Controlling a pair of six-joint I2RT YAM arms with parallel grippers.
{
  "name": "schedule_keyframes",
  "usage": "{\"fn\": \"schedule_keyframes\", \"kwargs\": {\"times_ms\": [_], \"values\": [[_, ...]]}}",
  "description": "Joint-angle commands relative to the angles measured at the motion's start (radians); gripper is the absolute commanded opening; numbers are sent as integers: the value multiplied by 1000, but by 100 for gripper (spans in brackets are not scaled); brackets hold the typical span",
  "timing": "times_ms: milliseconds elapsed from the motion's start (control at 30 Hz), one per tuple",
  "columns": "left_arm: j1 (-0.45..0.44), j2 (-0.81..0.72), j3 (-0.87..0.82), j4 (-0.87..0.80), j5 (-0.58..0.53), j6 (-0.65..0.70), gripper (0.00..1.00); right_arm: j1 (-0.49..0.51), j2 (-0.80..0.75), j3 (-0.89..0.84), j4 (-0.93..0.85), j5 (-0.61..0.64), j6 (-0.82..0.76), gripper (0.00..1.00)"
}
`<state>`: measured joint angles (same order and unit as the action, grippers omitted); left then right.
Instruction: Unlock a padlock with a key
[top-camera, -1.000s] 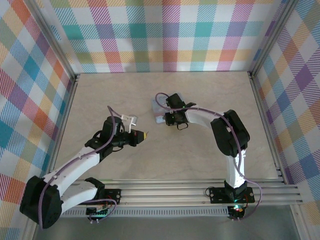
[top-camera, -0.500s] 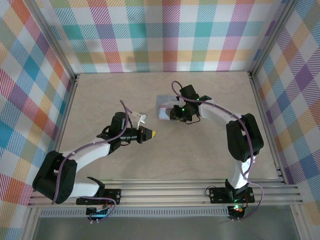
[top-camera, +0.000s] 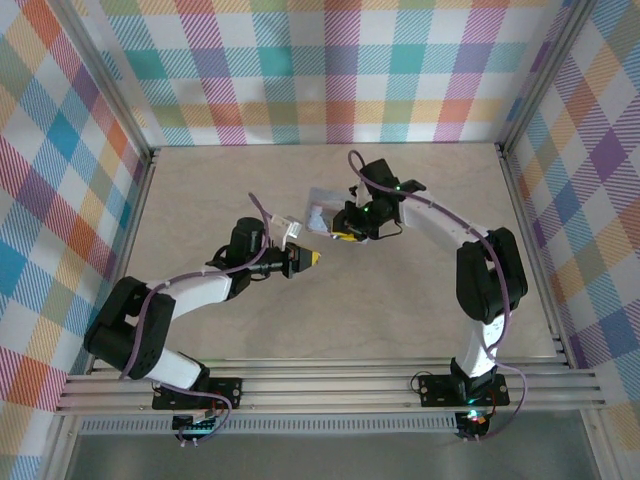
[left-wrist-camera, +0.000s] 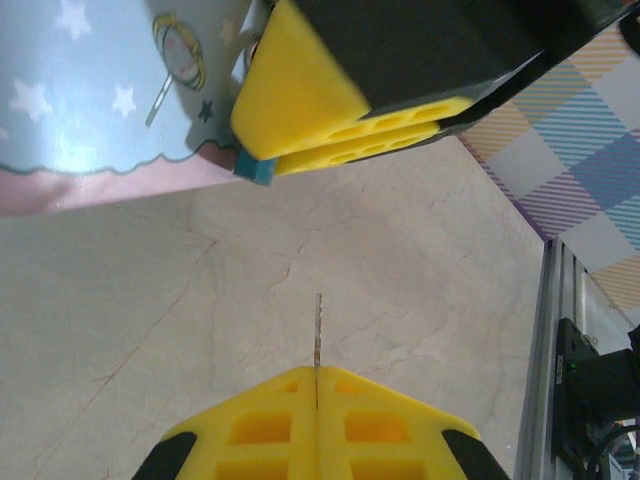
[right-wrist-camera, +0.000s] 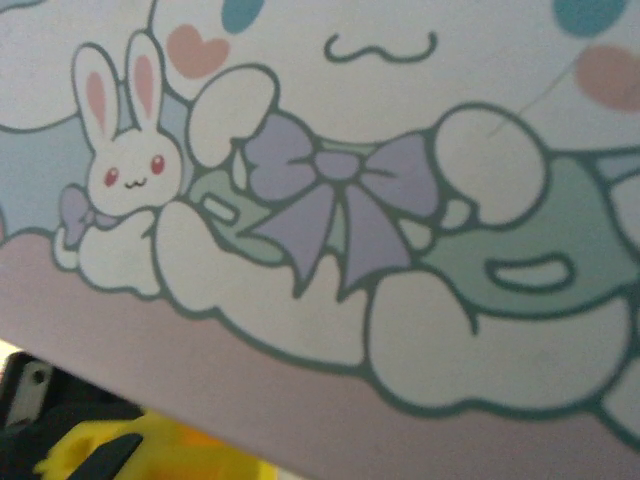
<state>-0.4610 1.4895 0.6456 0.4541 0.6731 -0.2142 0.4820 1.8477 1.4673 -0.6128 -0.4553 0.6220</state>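
Note:
My left gripper (top-camera: 308, 260) is shut on the key (left-wrist-camera: 318, 330), whose thin toothed blade sticks straight out from between the yellow fingertips (left-wrist-camera: 260, 420). A short way ahead of the blade, my right gripper (top-camera: 343, 234) hangs over the table with its yellow fingers (left-wrist-camera: 345, 130) pressed together. A small blue corner of the padlock (left-wrist-camera: 256, 171) pokes out at their tip, the rest hidden between the fingers. The key does not touch the padlock. The pale blue cartoon tin (top-camera: 321, 212) lies right beside the right gripper. In the right wrist view its lid (right-wrist-camera: 350, 180) is very close.
Aluminium rails (top-camera: 330, 385) run along the table's near edge, with another rail (left-wrist-camera: 552, 340) to the right of the left gripper. Plaid walls enclose the table on three sides. Bare tabletop (left-wrist-camera: 150, 300) lies between the key and the tin.
My left gripper has carried the key right and slightly away from the bases, closing in on the right gripper. The right arm has shifted, and the tin has moved a little with it.

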Motion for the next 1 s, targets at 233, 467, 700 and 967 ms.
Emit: {"fn": "schedule_keyframes", "kwargs": {"times_ms": [233, 467, 700, 967], "values": [[3, 100, 21, 236, 1, -86, 0, -28, 25, 48, -30, -141, 33, 0], [3, 156, 41, 303, -4, -111, 0, -41, 50, 78, -70, -175, 49, 0], [2, 195, 73, 311, 6, -108, 0, -45, 53, 76, -74, -189, 55, 0], [1, 210, 96, 308, 20, -114, 0, -46, 55, 69, -70, -196, 62, 0]]}}
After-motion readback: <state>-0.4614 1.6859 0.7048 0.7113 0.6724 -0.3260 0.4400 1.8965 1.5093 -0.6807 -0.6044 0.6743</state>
